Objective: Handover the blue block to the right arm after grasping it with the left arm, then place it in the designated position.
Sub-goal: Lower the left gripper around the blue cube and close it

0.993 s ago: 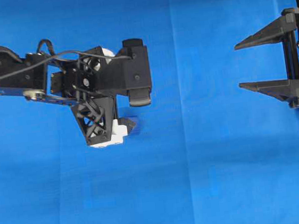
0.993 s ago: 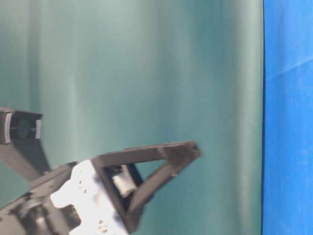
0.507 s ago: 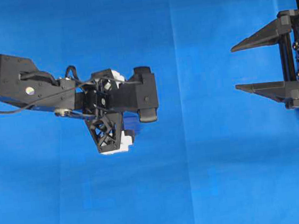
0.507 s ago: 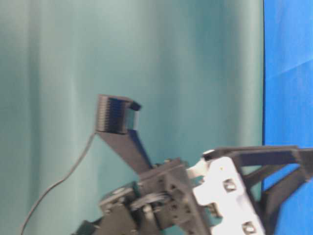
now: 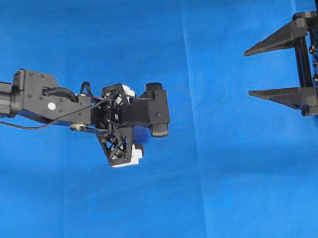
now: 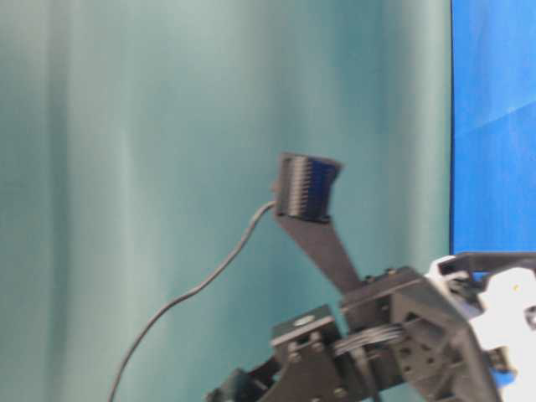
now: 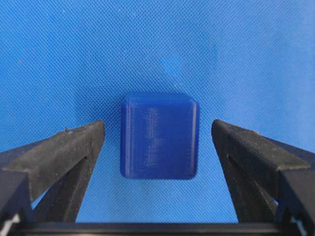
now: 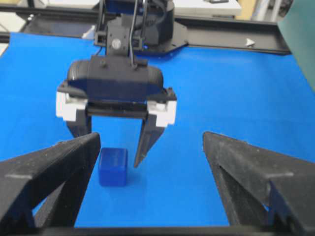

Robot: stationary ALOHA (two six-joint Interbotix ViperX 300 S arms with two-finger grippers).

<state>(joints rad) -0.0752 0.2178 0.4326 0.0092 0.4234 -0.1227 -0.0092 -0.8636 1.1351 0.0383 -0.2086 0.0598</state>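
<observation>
**Straddling the block with spread jaws**

Flanking the small dark-blue cube with rounded edges [image 7: 159,135], the two pointed black fingers [image 7: 64,153] of the left gripper [image 7: 157,142] are held wide apart, with blue cloth visible on both sides between the pads and the cube. No contact with the block is seen in the left wrist view. The blue block is set on the blue cloth-covered table [image 5: 223,192], between the fingertips, and is partly visible beside the wrist in the overhead view. From the right wrist camera the block [image 8: 112,167] is seen resting on the cloth, with the left gripper [image 8: 114,145] pointed downward over it, one finger beside it and the white rail blocks [image 8: 160,112] above. The left arm [image 5: 37,100] is stretched in from the left edge of the overhead view. Well apart, at the right edge, the right gripper [image 5: 253,72] is held level with its all-black fingers [image 5: 270,39] spread and nothing between them.
</observation>
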